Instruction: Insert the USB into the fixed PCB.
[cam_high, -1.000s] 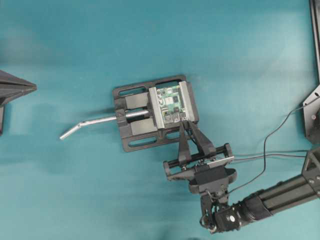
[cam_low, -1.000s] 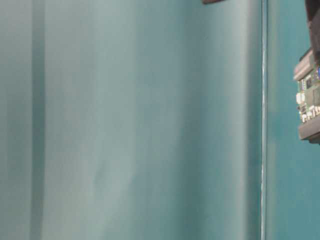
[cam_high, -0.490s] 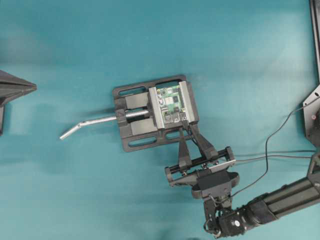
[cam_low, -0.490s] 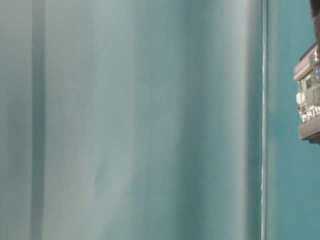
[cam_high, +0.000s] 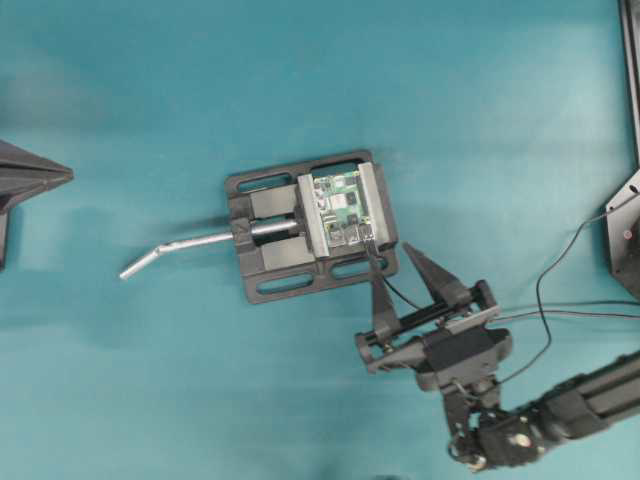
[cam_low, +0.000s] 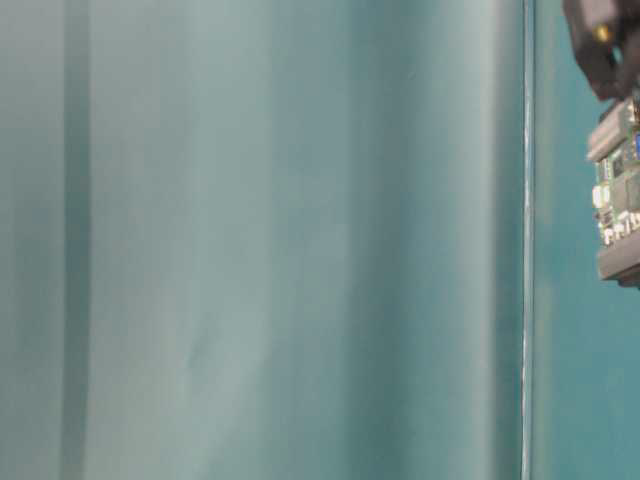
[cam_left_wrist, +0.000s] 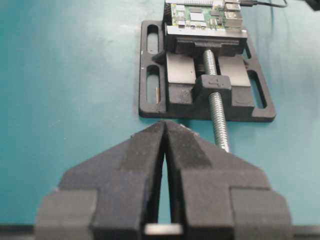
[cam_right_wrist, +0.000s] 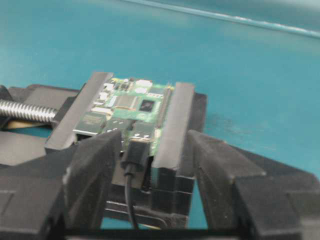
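Black plug, the USB (cam_right_wrist: 135, 152), sits seated in a silver connector on the near edge of the fixed PCB (cam_right_wrist: 131, 107), thin black cable (cam_right_wrist: 129, 200) hanging down from it. One USB, one board. Board is small, green, rectangular, with silver connector blocks and black chips, clamped flat between the two grey jaw bars of one black vise (cam_high: 275, 235). Vise sits around the middle of the teal table (cam_high: 450, 110), silver bent handle (cam_high: 180, 247) sticking out toward the table's left edge. Right gripper (cam_high: 405, 280) is just off the vise's lower right corner, fingers spread wide, holding nothing, plug and cable in the gap between them but untouched. Left gripper (cam_left_wrist: 164, 131) is well apart on the vise's handle side, fingers pressed together, empty. Two grippers in total. Table-level view shows only a sliver of the board at its right edge.
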